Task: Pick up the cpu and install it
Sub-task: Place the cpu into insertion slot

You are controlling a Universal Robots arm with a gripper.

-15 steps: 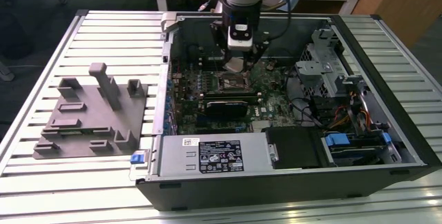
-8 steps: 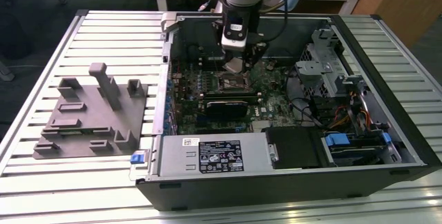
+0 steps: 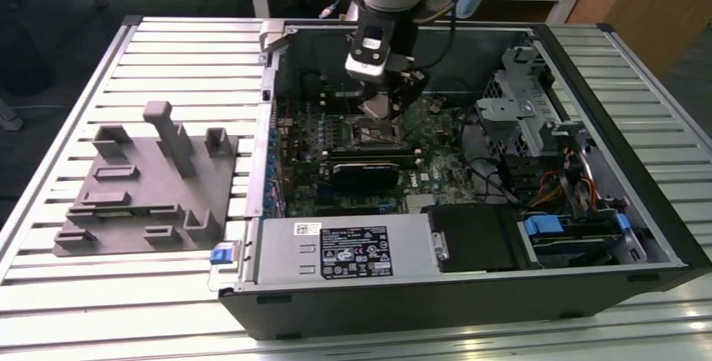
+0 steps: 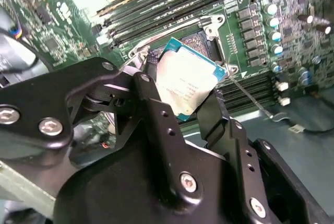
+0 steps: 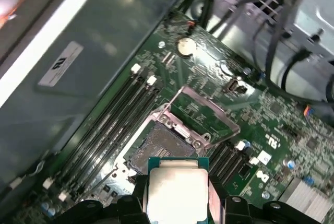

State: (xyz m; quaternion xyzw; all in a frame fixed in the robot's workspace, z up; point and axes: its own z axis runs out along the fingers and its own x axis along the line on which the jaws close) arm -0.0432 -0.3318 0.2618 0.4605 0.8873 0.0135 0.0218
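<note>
Cpu (image 4: 189,80) is clamped between the jaws of my gripper (image 4: 182,91), which I see hanging over the open socket (image 5: 160,144) on the motherboard (image 5: 214,75).

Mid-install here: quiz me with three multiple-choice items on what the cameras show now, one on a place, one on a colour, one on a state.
1. Where is the cpu?
A. On the gray tray.
B. In the claw, above the motherboard near the socket.
C. Seated in the socket.

2. What colour is the motherboard?
A. Green.
B. Red.
C. White.

3. How is the socket's metal frame?
A. Clamped over a chip.
B. Under a heatsink.
C. Swung open, socket empty.

Answers:
1 B: both wrist views show the claw gripping the cpu by its edges, close to the socket.
2 A: the board is green in every view.
3 C: in the first wrist view the frame stands lifted beside the bare socket.
</note>
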